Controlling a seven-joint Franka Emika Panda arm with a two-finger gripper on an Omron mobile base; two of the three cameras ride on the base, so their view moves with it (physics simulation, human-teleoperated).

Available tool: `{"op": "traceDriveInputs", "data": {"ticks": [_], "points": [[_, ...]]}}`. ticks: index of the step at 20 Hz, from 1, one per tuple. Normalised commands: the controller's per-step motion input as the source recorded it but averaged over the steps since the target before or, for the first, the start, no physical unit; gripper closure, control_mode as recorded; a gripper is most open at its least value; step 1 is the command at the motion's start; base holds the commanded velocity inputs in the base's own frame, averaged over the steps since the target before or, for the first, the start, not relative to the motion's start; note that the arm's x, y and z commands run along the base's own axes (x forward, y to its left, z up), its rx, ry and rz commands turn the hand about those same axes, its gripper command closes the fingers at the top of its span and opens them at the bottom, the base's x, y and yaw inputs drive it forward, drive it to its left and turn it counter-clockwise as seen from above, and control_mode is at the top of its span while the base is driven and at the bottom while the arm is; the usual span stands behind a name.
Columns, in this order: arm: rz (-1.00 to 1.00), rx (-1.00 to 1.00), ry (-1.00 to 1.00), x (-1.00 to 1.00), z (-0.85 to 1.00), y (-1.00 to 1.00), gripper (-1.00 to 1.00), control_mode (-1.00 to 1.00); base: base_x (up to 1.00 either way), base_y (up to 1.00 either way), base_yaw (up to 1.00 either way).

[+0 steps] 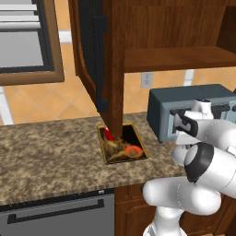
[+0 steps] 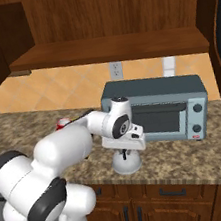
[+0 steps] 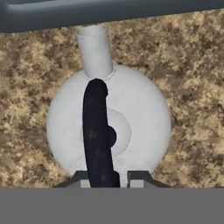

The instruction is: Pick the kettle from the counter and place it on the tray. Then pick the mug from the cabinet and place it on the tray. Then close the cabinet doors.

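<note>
The silver-white kettle (image 3: 140, 109) stands on the speckled counter (image 3: 192, 65), its spout towards the toaster oven. My gripper (image 3: 109, 177) comes down from above, its fingertips open on either side of the black arched handle (image 3: 97, 131). From the right base, the kettle (image 2: 127, 164) sits under my gripper (image 2: 125, 151), in front of the oven. The gold-rimmed tray (image 1: 124, 160) lies on the counter (image 1: 46, 156) to the left. The red mug (image 1: 108, 133) shows at the tray's back left corner, partly hidden by the cabinet door (image 1: 94, 60). The mug (image 2: 63, 123) peeks out behind my arm.
A grey toaster oven (image 2: 155, 110) stands right behind the kettle. The cabinet shelf (image 2: 108, 49) hangs overhead with both doors swung open (image 2: 218, 40). A window (image 1: 27, 41) is at far left. A dishwasher front (image 1: 60, 216) sits below the counter edge.
</note>
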Motion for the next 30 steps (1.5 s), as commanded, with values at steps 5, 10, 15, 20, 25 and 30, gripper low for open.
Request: {"op": "traceDriveInputs", "data": {"ticks": [5,10,15,20,25,30], "points": [[0.0,0.0,-0.01,-0.05,0.05,0.14,1.0,-1.0,0.0,0.0,0.0],[0.05,0.0,-0.16,-0.46,0.46,0.13,1.0,-1.0,0.0,0.0,0.0],[0.14,-0.02,-0.16,-0.3,0.64,0.51,1.0,-1.0,0.0,0.0,0.0],[0.11,0.0,-0.12,-0.01,0.52,0.71,1.0,-1.0,0.0,0.0,0.0],[0.09,0.0,-0.06,0.01,0.43,0.74,1.0,-1.0,0.0,0.0,0.0],[0.03,0.0,-0.06,0.3,0.17,0.68,1.0,-1.0,0.0,0.0,0.0]]}}
